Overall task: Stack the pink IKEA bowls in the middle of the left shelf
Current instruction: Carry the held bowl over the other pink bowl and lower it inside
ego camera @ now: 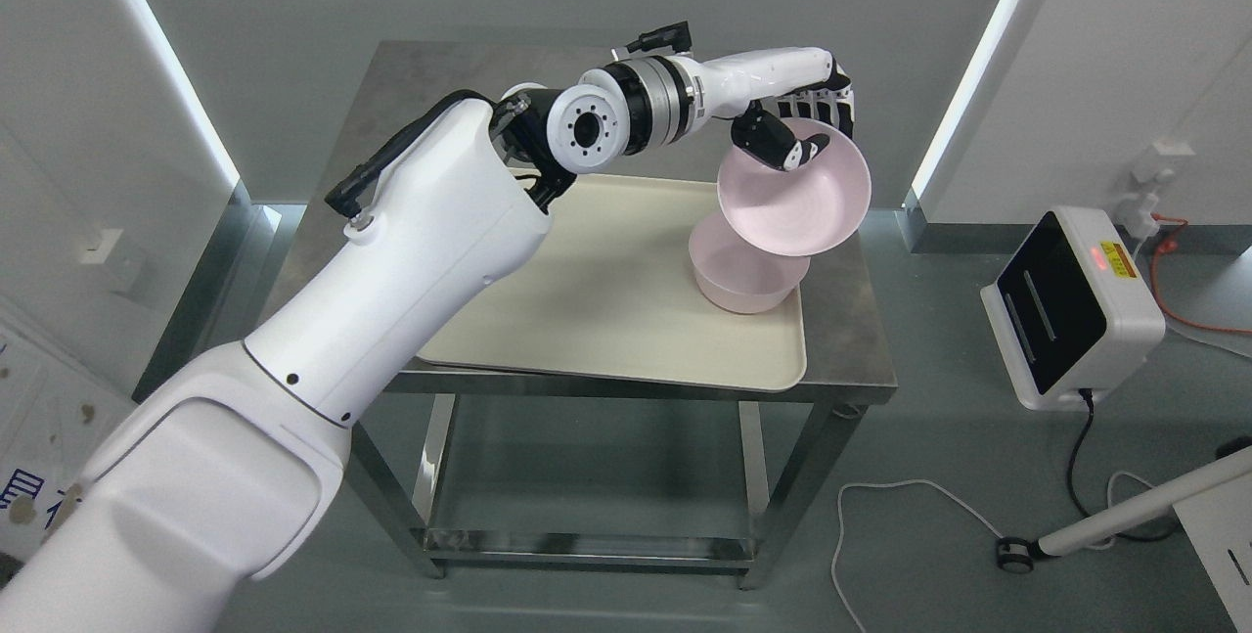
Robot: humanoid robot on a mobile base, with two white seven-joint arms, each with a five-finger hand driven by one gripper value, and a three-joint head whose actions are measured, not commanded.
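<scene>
Left hand (804, 129) pinches the tilted bowl (794, 191) by its rim at twelve o'clock, thumb inside, so it hangs just above the second bowl (743, 283), at the tray's (606, 320) three o'clock, ready to nest.

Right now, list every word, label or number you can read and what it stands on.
Nothing can be read.
Yellow sticker on the white device: print too small.
Blue marks on the sheet at the lower left edge: cut off, unreadable.
Pink bowls, tray: no print shows.
</scene>
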